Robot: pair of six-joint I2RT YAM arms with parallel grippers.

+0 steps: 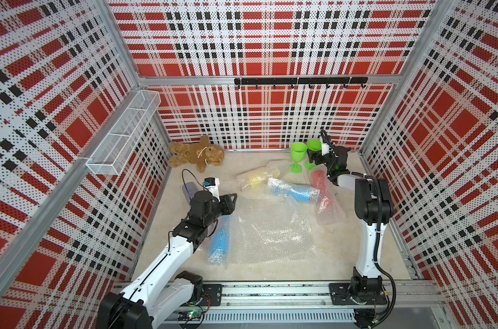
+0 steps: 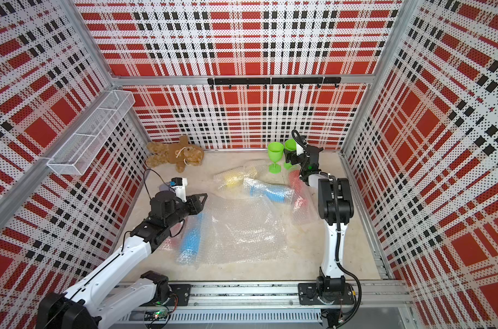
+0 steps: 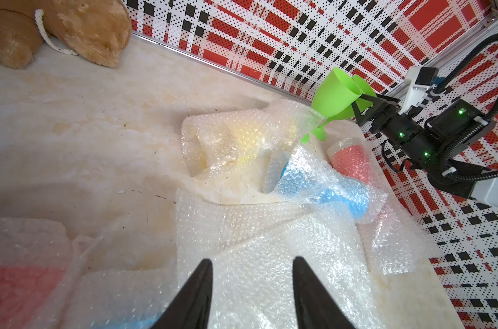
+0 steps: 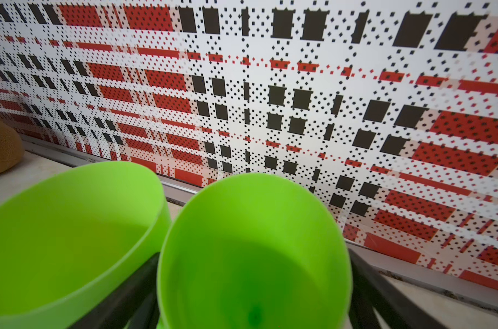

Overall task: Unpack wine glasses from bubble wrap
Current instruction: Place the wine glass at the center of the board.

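Your left claw (image 3: 252,259) hangs released over a loose bubble wrap sheet (image 1: 270,228), holding nothing; a wrapped blue glass (image 1: 219,242) lies on the desk (image 1: 270,270) at its left edge. Farther back lie a wrapped yellow glass (image 1: 256,178) and a second wrapped blue glass (image 1: 294,191). At far right a bare green glass (image 1: 298,153) stands upright beside a second green glass (image 1: 314,144); your right claw (image 1: 312,157) flanks its bowl, and you cannot tell whether it grips. A wrapped red glass (image 1: 321,186) lies just nearer
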